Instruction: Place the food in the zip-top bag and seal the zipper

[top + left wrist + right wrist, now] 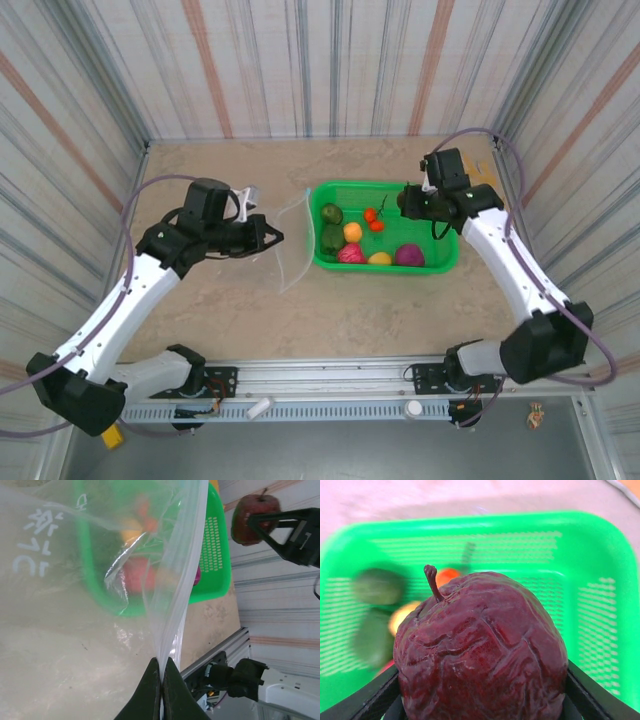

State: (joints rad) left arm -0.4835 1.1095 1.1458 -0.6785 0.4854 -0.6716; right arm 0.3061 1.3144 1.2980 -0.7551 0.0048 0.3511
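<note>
The green basket [445,262] holds two dark green pieces [331,238], an orange one [352,232], small red tomatoes [373,218], and a pink-red [350,254], a yellow [380,259] and a purple piece [409,254]. Above its far right corner the right gripper [408,204] is clamped around a dark red apple [480,650] (wrinkled, stem up). The left gripper [161,680] is pinched tight on the zipper [172,615] of the zip-top bag [75,630], just left of the basket on the beige table [330,310], with striped walls [330,60] around.

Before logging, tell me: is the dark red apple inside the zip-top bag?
No, the right gripper holds the dark red apple above the green basket.
</note>
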